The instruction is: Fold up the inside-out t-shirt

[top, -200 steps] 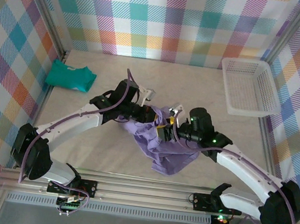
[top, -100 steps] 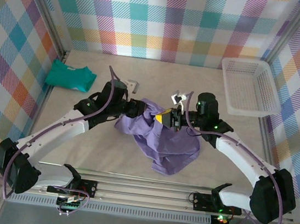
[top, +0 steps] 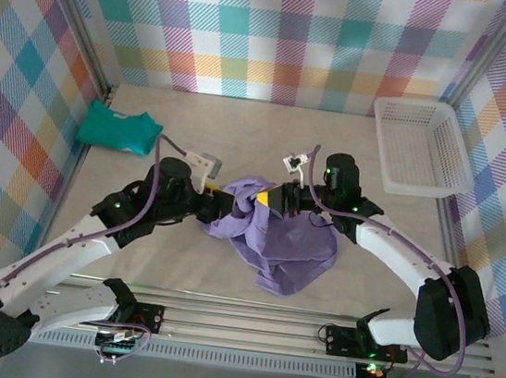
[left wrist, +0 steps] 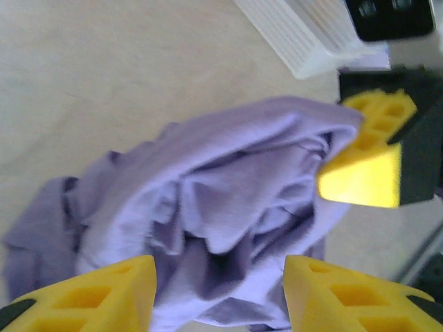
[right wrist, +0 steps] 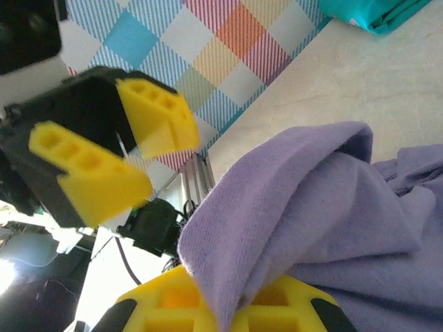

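The cloth has changed hands. A second ago the left pincer [left wrist: 220,268] was closed in the bunched shirt at the middle of the overhead frame, and the right pincer [right wrist: 227,306] stood open beside it. Now the left one has let go and backed off toward the lower left. Its jaws stand roughly half apart with nothing between them, and it points at the heap from just beside it. The right one has snapped fully closed on a raised fold at the upper left edge of the inside-out t-shirt [top: 285,244], and its own camera shows lavender cloth pinched between the yellow fingers and draping out over them.

The shirt lies crumpled on the bench [top: 242,132] at the centre of the overhead frame, with the gripped end lifted into a peak and the rest trailing toward the lower right. To my eye this is a hand-over for a fresh hold, so folding proper has not begun. The garment is not yet spread flat, and I cannot pick out a sleeve, hem or collar. With the left arm free, I would guess it needs a second corner so the two can stretch the cloth out.

A teal folded garment [top: 119,128] sits at the upper left and a white basket [top: 422,146] at the upper right, both well apart from the shirt.

No lettering, tag or brand can be read on the cloth while it lies bunched like this.
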You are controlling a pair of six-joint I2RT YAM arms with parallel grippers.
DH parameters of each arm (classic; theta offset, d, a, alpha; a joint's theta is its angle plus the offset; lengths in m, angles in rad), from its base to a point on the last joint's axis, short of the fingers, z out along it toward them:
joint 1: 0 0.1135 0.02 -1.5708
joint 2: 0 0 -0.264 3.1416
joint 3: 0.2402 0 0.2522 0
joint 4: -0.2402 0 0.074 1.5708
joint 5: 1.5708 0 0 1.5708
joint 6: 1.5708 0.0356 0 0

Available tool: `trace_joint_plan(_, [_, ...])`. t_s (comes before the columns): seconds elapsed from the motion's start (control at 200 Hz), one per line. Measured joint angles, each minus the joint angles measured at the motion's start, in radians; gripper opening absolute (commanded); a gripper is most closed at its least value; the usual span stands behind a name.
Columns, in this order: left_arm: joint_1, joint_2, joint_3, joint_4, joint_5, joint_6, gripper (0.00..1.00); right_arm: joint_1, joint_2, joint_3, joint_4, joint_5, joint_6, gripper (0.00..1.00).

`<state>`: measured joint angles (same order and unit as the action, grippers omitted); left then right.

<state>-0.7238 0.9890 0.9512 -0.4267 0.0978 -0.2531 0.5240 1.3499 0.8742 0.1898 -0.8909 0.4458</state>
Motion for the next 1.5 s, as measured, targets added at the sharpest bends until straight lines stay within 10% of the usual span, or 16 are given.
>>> trace_joint_plan(0.17, [-0.019,0.119,0.0,0.021,0.077,0.014,0.47,0.0,-0.001,0.018,-0.008,0.004,0.003,0.0])
trace_joint_plan(0.495, [-0.02,0.235,0.016,0.11,0.095,0.042,0.0,0.0,-0.016,0.018,-0.064,0.015,-0.021,0.0])
trace_joint_plan(0.665, [-0.02,0.237,0.016,0.139,0.105,0.037,0.0,0.0,-0.038,0.032,-0.177,0.063,-0.12,0.0])
trace_joint_plan(1.164, [0.111,0.148,0.001,0.33,0.446,-0.594,0.0,0.185,-0.066,0.232,-0.545,1.011,-0.486,0.41])
trace_joint_plan(1.499, [0.132,0.148,0.001,0.355,0.463,-0.693,0.0,0.205,-0.437,-0.076,-0.439,0.65,-0.532,0.47])
